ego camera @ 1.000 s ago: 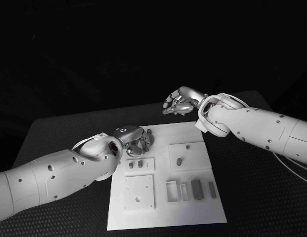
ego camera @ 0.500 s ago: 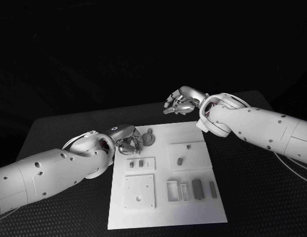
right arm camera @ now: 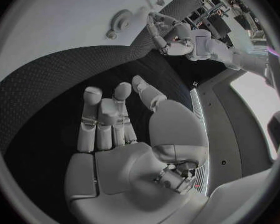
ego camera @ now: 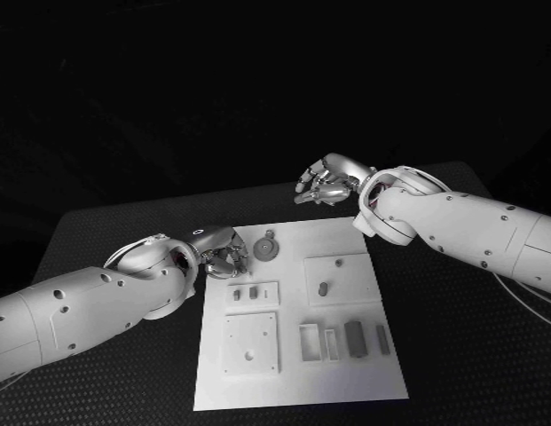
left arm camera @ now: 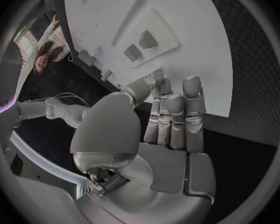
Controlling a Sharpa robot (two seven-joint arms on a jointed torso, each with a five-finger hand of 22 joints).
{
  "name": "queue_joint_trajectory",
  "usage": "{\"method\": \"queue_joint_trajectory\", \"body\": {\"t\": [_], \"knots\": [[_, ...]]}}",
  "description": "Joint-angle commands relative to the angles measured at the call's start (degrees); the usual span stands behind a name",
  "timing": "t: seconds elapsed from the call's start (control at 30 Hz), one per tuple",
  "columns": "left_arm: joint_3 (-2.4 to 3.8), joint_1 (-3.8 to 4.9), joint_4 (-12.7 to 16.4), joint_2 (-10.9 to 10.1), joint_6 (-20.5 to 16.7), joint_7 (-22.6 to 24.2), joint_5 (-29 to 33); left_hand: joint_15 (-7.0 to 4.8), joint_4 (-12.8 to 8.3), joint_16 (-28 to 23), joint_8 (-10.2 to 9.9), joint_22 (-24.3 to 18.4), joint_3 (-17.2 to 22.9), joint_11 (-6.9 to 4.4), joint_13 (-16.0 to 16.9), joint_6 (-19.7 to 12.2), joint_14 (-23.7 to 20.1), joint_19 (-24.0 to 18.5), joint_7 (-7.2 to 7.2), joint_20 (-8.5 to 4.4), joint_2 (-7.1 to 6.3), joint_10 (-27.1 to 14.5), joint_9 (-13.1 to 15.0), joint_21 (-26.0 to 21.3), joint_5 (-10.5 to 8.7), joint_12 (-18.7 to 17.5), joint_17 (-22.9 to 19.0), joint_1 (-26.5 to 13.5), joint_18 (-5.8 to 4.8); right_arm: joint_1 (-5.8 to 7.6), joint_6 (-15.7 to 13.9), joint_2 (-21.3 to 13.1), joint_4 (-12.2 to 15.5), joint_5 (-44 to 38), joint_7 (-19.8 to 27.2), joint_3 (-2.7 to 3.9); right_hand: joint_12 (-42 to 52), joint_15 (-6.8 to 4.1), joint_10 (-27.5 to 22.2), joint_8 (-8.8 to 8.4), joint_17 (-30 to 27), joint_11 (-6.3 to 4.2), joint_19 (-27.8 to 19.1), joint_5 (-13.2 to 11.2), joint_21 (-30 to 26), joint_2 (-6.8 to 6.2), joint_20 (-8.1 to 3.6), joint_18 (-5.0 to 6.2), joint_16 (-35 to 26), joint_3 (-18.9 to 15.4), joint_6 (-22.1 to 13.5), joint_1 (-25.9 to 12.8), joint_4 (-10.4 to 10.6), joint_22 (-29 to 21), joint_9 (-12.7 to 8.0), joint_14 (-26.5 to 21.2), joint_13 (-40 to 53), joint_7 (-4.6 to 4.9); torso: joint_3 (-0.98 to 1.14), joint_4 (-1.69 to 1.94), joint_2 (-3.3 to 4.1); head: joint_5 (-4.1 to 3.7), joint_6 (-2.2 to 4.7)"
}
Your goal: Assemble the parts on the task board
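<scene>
The white task board (ego camera: 301,382) lies in the middle of the black table. A round toothed grey part (ego camera: 266,247) lies flat near the board's far left corner, also seen as the toothed part (right arm camera: 121,20). My left hand (ego camera: 224,253) hovers just left of it at the board's edge, fingers curled nearly shut. My right hand (ego camera: 326,182) hangs over the table beyond the board's far edge, fingers apart and empty (right arm camera: 121,134). A small peg (ego camera: 323,288) stands in a square plate (ego camera: 346,271). Two short parts (left arm camera: 140,45) sit in a small raised plate (ego camera: 252,295).
On the board's near half are a square plate with a hole (ego camera: 251,344), a rectangular frame (ego camera: 309,343) and two dark bars (ego camera: 353,339). Bare black table (ego camera: 467,355) surrounds the board on both sides.
My left hand has drawn back to the left edge of the board, uncovering the round toothed part, which now lies free on the board. The right arm has stayed put.
</scene>
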Motion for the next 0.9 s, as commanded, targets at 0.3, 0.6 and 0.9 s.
{"method": "queue_joint_trajectory", "body": {"t": [0.3,0.6,0.9], "knots": [[-0.01,0.04,-0.3,0.7,1.3,-0.1,-1.2,0.03,0.0,0.3,0.2,1.3,0.2,-0.11,0.1,0.5,0.2,0.1,-0.06,-0.32,0.13,0.4,0.0,0.2,0.22,0.0,-0.1,-0.3,4.15,-0.03,0.5,0.0,0.1,0.0,0.4,0.03,-0.3,0.36,-0.2,-0.31,0.0,0.22,0.1,-0.1,-0.3,0.24,-0.14,0.70,-0.2,-0.1,-0.3,0.1,-0.3,1.0,0.1,0.0,0.1,0.06,0.02,-0.03,0.02,0.00,-0.09],[-0.03,0.01,-0.8,1.3,1.6,-0.1,-1.3,0.02,0.0,0.3,0.2,1.2,0.2,-0.11,0.1,0.5,0.2,0.1,-0.06,-0.34,0.15,0.4,0.0,0.2,0.22,0.0,-0.1,-0.4,4.12,-0.03,0.5,0.0,0.1,0.0,0.4,0.03,-0.3,0.36,-0.2,-0.32,0.1,0.22,0.1,-0.1,-0.3,0.24,-0.14,0.70,-0.2,-0.1,-0.3,0.1,-0.3,1.0,0.1,0.0,0.1,0.06,0.05,-0.08,-0.01,-0.01,-0.18],[-0.09,0.00,-0.9,1.9,2.1,-0.2,-1.4,0.02,0.0,0.3,0.2,1.2,0.3,-0.12,0.1,0.5,0.2,0.1,-0.06,-0.36,0.17,0.5,0.0,0.2,0.24,-0.1,-0.1,-0.4,4.09,-0.03,0.5,-0.1,0.2,0.0,0.4,0.03,-0.3,0.36,-0.2,-0.32,0.1,0.22,0.1,-0.1,-0.3,0.24,-0.14,0.70,-0.2,-0.1,-0.3,0.2,-0.3,1.0,0.1,0.0,0.1,0.06,0.05,-0.03,-0.02,-0.07,-0.20]]}}
